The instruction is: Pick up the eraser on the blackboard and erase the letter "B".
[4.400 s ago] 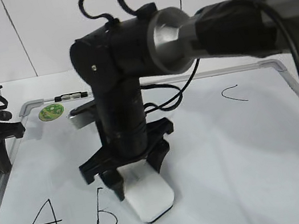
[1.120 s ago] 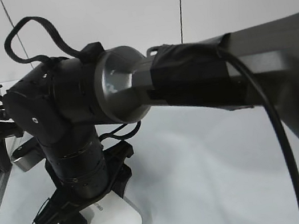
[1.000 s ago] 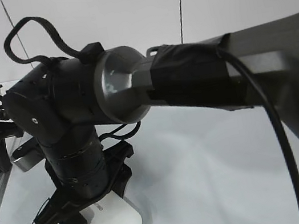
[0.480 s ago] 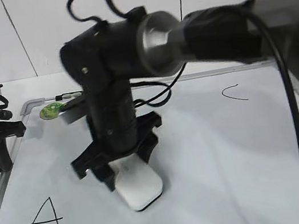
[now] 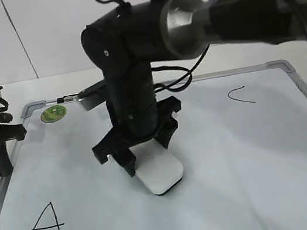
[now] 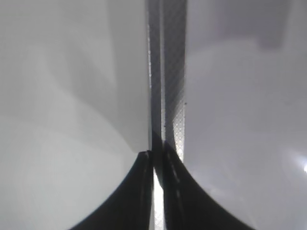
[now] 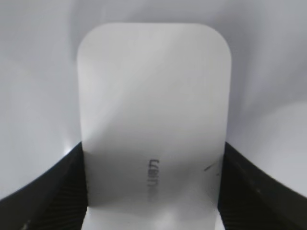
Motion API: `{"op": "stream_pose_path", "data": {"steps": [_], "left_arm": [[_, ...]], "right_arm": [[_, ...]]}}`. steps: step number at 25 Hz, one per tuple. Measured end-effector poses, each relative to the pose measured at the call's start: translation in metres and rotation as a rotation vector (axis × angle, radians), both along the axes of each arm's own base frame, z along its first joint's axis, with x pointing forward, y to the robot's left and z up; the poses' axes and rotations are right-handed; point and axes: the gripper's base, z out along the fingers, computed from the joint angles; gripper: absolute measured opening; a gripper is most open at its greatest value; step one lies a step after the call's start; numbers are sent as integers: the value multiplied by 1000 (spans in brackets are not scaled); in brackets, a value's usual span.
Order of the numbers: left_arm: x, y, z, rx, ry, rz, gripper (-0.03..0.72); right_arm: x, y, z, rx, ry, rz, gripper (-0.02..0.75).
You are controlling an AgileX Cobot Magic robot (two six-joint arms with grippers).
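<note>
White plastic eraser sits pinched in the right claw, flat on the blackboard (no B visible), long axis pointing forward.

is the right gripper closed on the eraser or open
Shut on it: the right gripper has its fingers pressed against both sides of the eraser.
</note>
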Motion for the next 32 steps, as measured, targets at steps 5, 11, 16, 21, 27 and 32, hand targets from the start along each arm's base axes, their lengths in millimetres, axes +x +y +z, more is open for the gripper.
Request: {"op": "stream_pose_path", "data": {"steps": [5,11,16,21,27,32], "left_arm": [[0,0,0,0,0,0,31],[0,0,0,0,0,0,31],[0,0,0,-1,0,0,31],[0,-1,0,-7,1,5,31],[0,-1,0,-12,1,8,31],[0,-1,0,-14,1,9,31]], "right_arm": [[-2,-14,50,64,-90,-10,548],[3,-66,86,90,-128,-110,548],[7,-126,94,69,-118,-243,548],[-2,-182,83,22,-60,-368,546],[-5,-232,67,-20,3,-491,546],[2,-271,66,-13,6,-581,545]]}}
